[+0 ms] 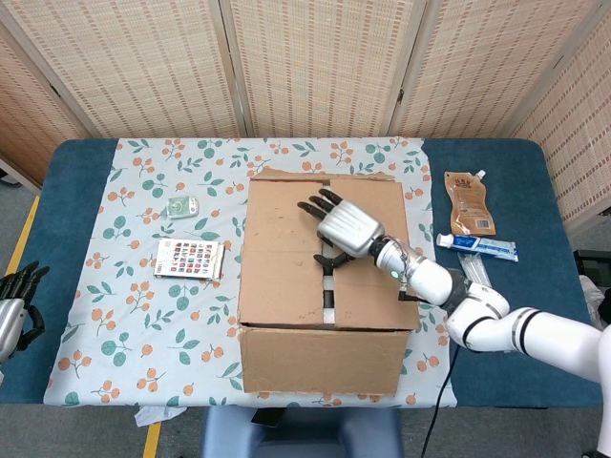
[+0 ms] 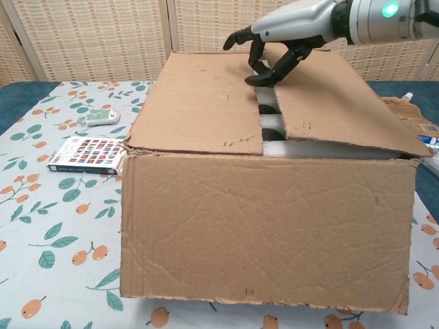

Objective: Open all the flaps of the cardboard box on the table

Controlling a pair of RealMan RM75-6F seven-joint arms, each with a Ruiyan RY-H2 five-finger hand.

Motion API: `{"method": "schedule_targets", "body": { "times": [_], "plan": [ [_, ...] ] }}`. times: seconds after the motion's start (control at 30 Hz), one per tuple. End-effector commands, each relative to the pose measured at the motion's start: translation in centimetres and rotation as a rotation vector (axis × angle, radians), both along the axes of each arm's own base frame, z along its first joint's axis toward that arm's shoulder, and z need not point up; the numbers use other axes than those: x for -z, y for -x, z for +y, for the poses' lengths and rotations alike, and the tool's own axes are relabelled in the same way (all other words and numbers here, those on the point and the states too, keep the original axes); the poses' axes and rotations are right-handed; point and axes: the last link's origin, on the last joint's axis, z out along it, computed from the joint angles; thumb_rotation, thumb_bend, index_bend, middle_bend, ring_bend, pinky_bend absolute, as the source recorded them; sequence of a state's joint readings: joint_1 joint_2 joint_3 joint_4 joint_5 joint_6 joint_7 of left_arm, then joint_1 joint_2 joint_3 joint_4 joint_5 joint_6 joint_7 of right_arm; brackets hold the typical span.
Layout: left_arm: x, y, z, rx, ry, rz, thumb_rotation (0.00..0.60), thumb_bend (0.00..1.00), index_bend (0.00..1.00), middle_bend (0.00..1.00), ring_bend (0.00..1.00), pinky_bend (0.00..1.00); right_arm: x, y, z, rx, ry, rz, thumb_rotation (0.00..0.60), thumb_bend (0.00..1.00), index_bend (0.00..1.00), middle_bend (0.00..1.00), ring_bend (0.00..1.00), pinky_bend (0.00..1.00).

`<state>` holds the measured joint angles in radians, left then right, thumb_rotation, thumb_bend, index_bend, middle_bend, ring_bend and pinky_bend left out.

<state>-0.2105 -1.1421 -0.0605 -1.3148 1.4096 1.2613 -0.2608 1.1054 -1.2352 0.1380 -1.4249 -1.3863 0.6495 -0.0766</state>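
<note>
Two top flaps of the brown cardboard box (image 1: 323, 286) at table centre stand slightly parted. I see my right hand (image 1: 347, 229), thumb curled under and fingers extended, gripping the right flap (image 2: 329, 96) at the seam, toward 12 o'clock. My left hand (image 1: 16, 305) hangs at 9 o'clock, fingers loosely apart, holding nothing.

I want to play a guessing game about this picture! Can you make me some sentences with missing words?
1. The right hand is lifting a flap of the cardboard ____.
2. The toothpaste lies on the ____ part of the table, not the flowery cloth.
3. The left hand holds ____.

Missing words: box; blue; nothing
</note>
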Motion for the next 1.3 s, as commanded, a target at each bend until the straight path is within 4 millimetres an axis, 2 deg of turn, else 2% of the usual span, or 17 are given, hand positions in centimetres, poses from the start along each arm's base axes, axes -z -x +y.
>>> {"method": "schedule_targets", "body": {
  "times": [0.03, 0.27, 0.57, 0.93, 1.13, 1.23, 1.3],
  "plan": [
    [0.0, -0.2, -0.2, 0.004, -0.008, 0.001, 0.600, 0.96, 0.00, 0.03, 0.02, 0.00, -1.1, 0.0, 0.3, -0.005, 0.028, -0.026, 0.242, 0.48, 0.73, 0.07, 0.00, 0.00],
    [0.0, -0.4, -0.5, 0.007, -0.014, 0.011, 0.600, 0.96, 0.00, 0.03, 0.02, 0.00, -4.8, 0.0, 1.7, -0.033, 0.118, -0.042, 0.239, 0.48, 0.73, 0.07, 0.01, 0.00],
    [-0.1, -0.9, -0.8, -0.003, -0.034, 0.021, 0.600, 0.94, 0.00, 0.04, 0.03, 0.00, -10.4, 2.6, 5.6, -0.025, 0.273, -0.079, 0.234, 0.48, 0.73, 0.07, 0.02, 0.00],
    [0.3, -1.3, -0.6, 0.012, -0.022, 0.036, 0.600, 0.94, 0.00, 0.05, 0.03, 0.00, -15.2, 8.5, 11.3, 0.071, 0.408, -0.088, 0.234, 0.48, 0.73, 0.07, 0.02, 0.00],
    [0.3, -1.6, -0.3, 0.029, -0.033, 0.022, 0.600, 0.94, 0.01, 0.05, 0.03, 0.00, -15.8, 13.0, 13.6, 0.163, 0.420, -0.141, 0.231, 0.48, 0.72, 0.06, 0.02, 0.00],
    [-0.2, -2.3, 0.2, 0.076, -0.053, -0.025, 0.600, 0.93, 0.05, 0.05, 0.01, 0.00, -15.6, 15.4, 14.1, 0.211, 0.430, -0.163, 0.228, 0.48, 0.63, 0.03, 0.02, 0.00],
    [-0.5, -3.5, 0.9, 0.145, -0.048, -0.026, 0.600, 0.92, 0.13, 0.05, 0.00, 0.00, -15.2, 17.1, 14.3, 0.251, 0.450, -0.164, 0.254, 0.48, 0.57, 0.00, 0.01, 0.00]
  ]
}}
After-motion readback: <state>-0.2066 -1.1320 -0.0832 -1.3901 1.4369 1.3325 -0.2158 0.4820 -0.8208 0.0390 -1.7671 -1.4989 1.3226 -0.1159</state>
